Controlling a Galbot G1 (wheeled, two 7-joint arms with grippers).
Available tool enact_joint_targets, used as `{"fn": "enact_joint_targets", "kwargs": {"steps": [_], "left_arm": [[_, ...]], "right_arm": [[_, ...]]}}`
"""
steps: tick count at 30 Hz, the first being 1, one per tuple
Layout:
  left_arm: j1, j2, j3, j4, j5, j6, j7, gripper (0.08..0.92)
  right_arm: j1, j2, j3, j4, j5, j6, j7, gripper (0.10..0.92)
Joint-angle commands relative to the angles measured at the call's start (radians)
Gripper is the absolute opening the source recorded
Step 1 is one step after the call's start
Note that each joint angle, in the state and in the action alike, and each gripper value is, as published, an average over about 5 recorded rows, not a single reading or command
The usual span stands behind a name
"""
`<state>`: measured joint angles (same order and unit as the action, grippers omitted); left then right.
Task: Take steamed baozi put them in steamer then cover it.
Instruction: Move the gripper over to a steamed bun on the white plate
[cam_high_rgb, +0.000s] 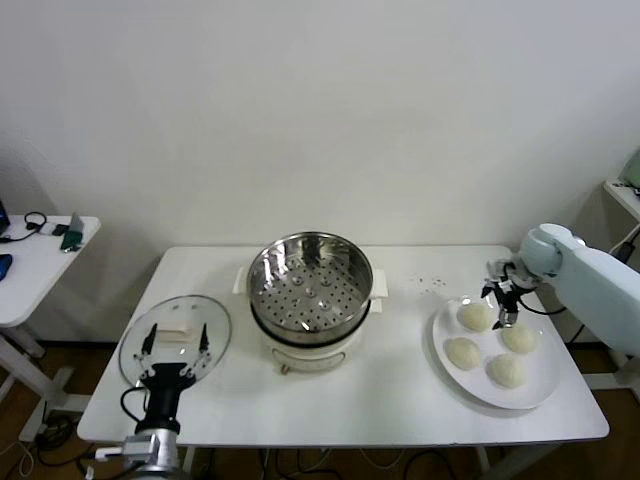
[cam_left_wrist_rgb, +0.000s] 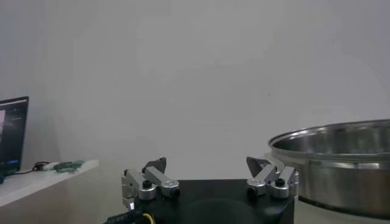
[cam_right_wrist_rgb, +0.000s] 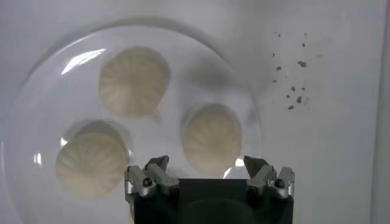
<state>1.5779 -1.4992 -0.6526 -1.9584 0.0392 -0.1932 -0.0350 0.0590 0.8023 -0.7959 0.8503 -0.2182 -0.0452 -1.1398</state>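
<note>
Sitting together on a white plate at the right of the counter are the four steamed baozi, none yet moved. The right end effector hangs just above the rear pair, fingers spread wide and empty; in its wrist view one bun lies directly under the open jaws.

The buns look soft and sit close to one another, so a descent that is slightly off could pinch two at once, dent the dough, or push a neighbour toward the plate's rim. Too hard a squeeze would likely crush the bun; too light a one could let it drop on the way across.

The steamer stands at mid-counter, uncovered, its perforated tray bare. A low carry might clip its steel rim.

The cover lies flat at the left, with the left end effector parked over it, wide open and holding nothing.
</note>
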Motion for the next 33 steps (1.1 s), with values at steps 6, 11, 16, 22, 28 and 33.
{"fn": "enact_joint_targets", "kwargs": {"steps": [6, 11, 16, 22, 28, 33], "left_arm": [[0.001, 0.009, -0.012, -0.003, -0.009, 0.006, -0.001, 0.823], [0.007, 0.009, -0.017, -0.003, -0.011, 0.004, -0.002, 0.823], [0.009, 0.009, -0.019, -0.004, -0.012, 0.003, -0.002, 0.823], [0.008, 0.011, -0.021, -0.003, -0.014, 0.003, -0.002, 0.823], [0.007, 0.011, -0.02, -0.003, -0.014, 0.003, -0.002, 0.823], [0.008, 0.012, -0.02, -0.001, -0.015, 0.002, -0.002, 0.823]], "right_arm": [[0.018, 0.095, -0.018, -0.144, -0.062, 0.04, -0.004, 0.823], [0.003, 0.111, -0.008, -0.152, -0.062, 0.042, -0.002, 0.823], [-0.006, 0.116, -0.006, -0.156, -0.065, 0.043, -0.002, 0.823], [-0.013, 0.123, 0.004, -0.164, -0.072, 0.052, 0.0, 0.821], [-0.018, 0.129, 0.02, -0.17, -0.082, 0.062, 0.002, 0.778], [-0.019, 0.136, 0.028, -0.181, -0.101, 0.075, 0.004, 0.746]]}}
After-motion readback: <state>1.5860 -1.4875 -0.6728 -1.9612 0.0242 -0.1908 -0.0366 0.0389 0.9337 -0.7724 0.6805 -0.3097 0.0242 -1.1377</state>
